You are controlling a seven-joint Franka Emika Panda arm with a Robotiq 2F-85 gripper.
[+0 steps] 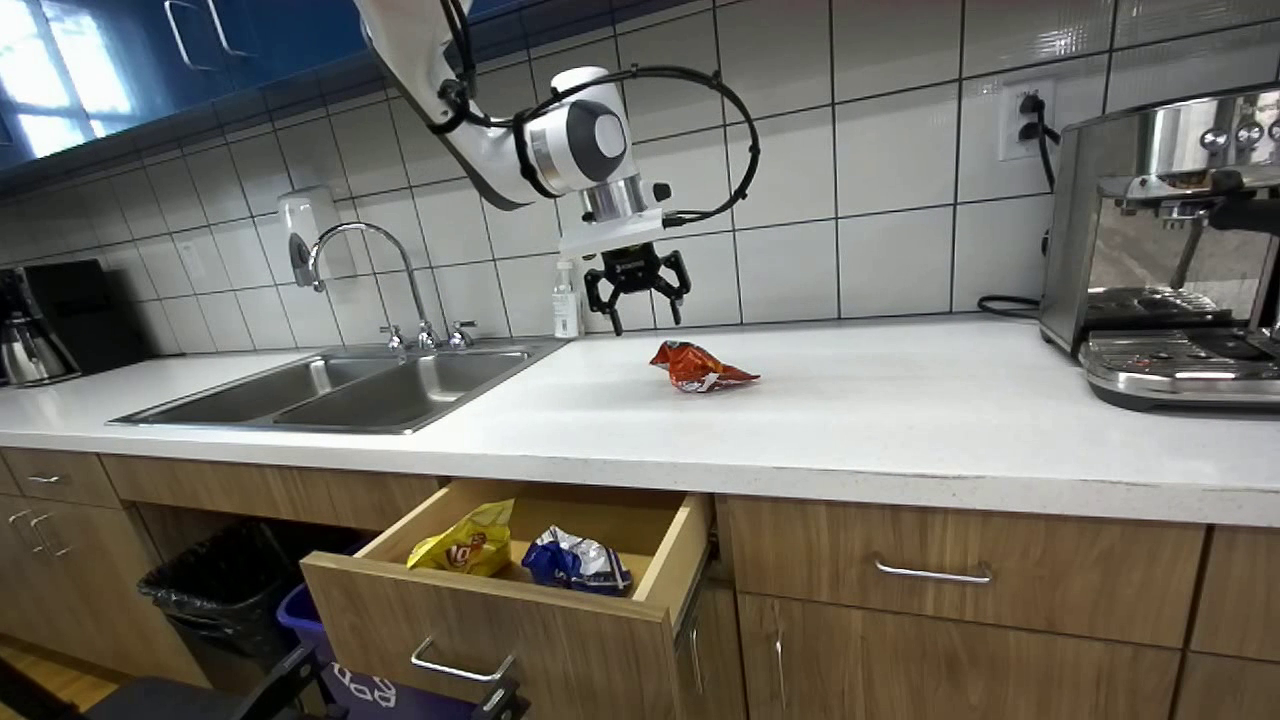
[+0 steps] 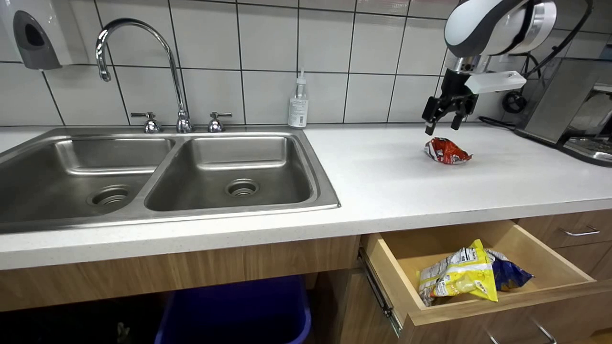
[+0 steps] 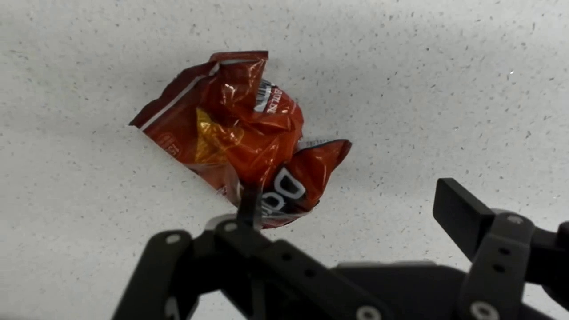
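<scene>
Nearest us is the drawer (image 1: 560,640), pulled open below the white counter (image 1: 900,420), w/ a yellow bag (image 2: 461,277) in it &, just beside that, a blue bag (image 1: 578,562), both crumpled; in an exterior view we see the yellow one partly hiding the blue. Next to the drawer, under the counter, we've got a purple bin (image 2: 287,301) & a black-lined trash can (image 1: 215,590).

Going back, the steel sink (image 2: 325,196), approx. flush w/ the counter, has 2 basins.

Past it, well apart fr. the sink, the red bag (image 3: 253,133) lies crumpled on the counter, w/ white letters on a black patch. The gripper (image 1: 647,322) hangs right above it, pointing down: fingers (image 3: 462,213) spread wide, nothing held. In both exterior views we see a small gap b/w fingertips & bag. In the wrist view, 1 finger overlaps the bag's edge; the 2nd is out past it, over the counter.

Off to the side, an espresso machine (image 1: 1150,250) sits on the counter. Farthest, a clear pump bottle (image 2: 298,105) stands near the sink's back corner, by the tiled wall (image 1: 890,150).
</scene>
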